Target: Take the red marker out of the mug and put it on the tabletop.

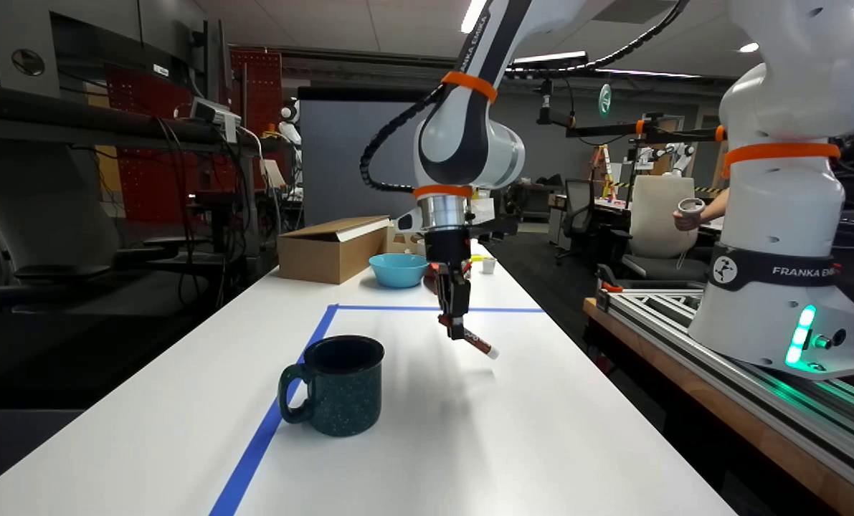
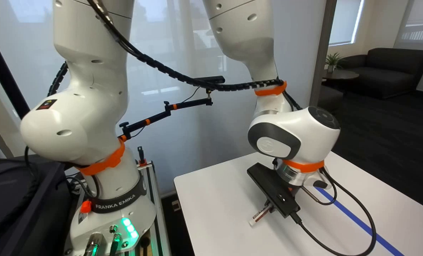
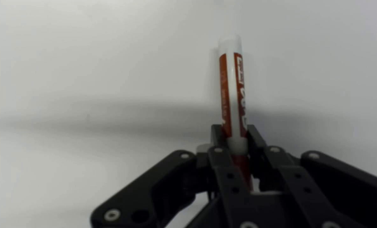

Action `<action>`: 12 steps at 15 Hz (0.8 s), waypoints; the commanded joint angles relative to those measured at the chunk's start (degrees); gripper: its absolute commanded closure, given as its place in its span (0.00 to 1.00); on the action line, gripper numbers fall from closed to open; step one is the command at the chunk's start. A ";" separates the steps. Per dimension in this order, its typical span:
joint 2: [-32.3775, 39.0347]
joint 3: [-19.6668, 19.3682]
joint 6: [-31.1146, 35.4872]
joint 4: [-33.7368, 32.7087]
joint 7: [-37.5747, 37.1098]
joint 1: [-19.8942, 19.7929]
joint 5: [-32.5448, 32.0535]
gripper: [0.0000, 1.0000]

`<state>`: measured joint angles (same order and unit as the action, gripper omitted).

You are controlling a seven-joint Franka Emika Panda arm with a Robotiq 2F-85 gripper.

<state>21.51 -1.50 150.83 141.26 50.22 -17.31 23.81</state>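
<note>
The red marker (image 1: 478, 342) is held slanted, its white end low and pointing away from my gripper. It also shows in an exterior view (image 2: 259, 216) and in the wrist view (image 3: 233, 95). My gripper (image 1: 455, 328) is shut on the marker near its cap; in the wrist view the fingertips (image 3: 235, 136) press on both sides. The marker hangs a little above the white tabletop (image 1: 541, 444), with a faint shadow below. The dark teal mug (image 1: 345, 398) stands upright on the tabletop, apart from the gripper. Its inside bottom is hidden.
A blue tape line (image 1: 262, 437) runs along the tabletop. A light blue bowl (image 1: 398, 272) and a brown cardboard box (image 1: 330, 254) stand further along it, with a small white cup (image 1: 488, 266) and a partly hidden red object (image 1: 432, 278). A cable (image 2: 365, 217) loops beside the wrist.
</note>
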 commanded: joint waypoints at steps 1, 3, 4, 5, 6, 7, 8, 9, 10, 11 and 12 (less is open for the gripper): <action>5.28 1.36 -0.62 -4.70 -0.17 -2.71 -1.06 0.95; 7.96 1.80 -0.71 -6.97 -0.77 -3.36 -1.78 0.95; 8.97 2.20 -0.83 -8.00 -0.88 -3.72 -1.76 0.95; 9.90 2.53 -0.86 -9.00 -1.19 -3.86 -1.88 0.95; 10.62 2.80 -1.11 -9.97 -1.48 -3.87 -2.24 0.95; 11.34 3.04 -1.25 -10.86 -1.77 -3.86 -2.65 0.95; 11.98 3.31 -1.44 -11.74 -2.10 -3.79 -3.01 0.95; 12.34 3.44 -1.78 -12.51 -2.47 -3.67 -3.47 0.57; 12.10 3.66 -1.85 -12.74 -2.74 -3.49 -3.94 0.54; 11.81 3.85 -1.91 -12.97 -2.99 -3.35 -4.61 0.48; 10.58 4.09 -1.61 -12.43 -3.30 -3.16 -5.21 0.41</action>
<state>33.16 1.76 150.46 129.74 48.74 -20.21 21.25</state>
